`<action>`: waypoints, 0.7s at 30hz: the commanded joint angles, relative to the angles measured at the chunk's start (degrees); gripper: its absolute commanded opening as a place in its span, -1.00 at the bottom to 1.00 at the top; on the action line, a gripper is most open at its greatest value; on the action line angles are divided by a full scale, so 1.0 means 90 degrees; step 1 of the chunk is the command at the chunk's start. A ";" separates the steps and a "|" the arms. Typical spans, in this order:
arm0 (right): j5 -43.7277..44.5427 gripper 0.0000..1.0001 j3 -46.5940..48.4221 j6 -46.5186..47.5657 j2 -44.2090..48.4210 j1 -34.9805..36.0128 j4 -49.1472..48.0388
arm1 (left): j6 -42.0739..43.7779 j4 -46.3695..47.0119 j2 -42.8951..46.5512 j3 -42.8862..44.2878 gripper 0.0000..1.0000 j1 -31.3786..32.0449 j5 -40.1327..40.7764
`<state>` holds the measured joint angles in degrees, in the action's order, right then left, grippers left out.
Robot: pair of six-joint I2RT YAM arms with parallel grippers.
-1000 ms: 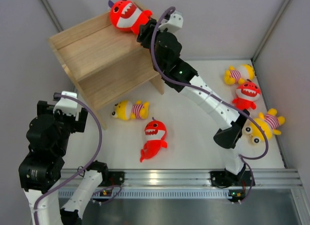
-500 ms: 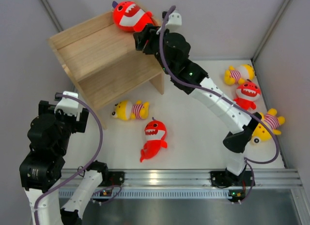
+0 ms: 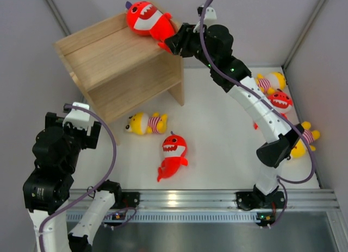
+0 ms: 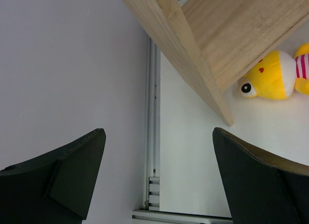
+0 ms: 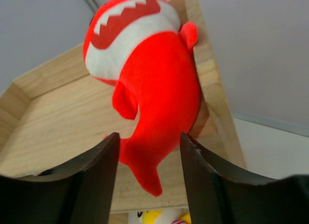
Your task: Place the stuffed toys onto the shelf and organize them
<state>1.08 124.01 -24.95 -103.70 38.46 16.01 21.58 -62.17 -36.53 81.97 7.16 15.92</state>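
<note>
- red shark plush [image 3: 145,19] with white toothy mouth lies on top of light-wood two-tier shelf [image 3: 109,62], far right corner, tail by the edge.
- right pincer [image 5: 147,137] spread astride the tail, not clamping; retreat straight so it doesn't snag.
- left pincer [image 4: 158,132] spread wide, empty.

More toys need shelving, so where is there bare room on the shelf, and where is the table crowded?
The shelf has a bare top tier left of the red shark, which sits in its far right corner. The lower tier looks bare too. The table is open between the shelf and its right edge, where three toys crowd together.
</note>
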 commanded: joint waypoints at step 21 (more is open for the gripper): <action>-0.0911 -0.59 -0.1326 -0.1787 0.0380 0.0297 -0.1464 | 0.0063 0.0043 -0.0032 -0.0143 0.98 -0.0004 -0.0011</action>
<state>-7.18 114.32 -34.48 -103.11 40.05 11.18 22.04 -62.19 -36.53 80.66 7.16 15.90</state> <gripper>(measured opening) 0.236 0.987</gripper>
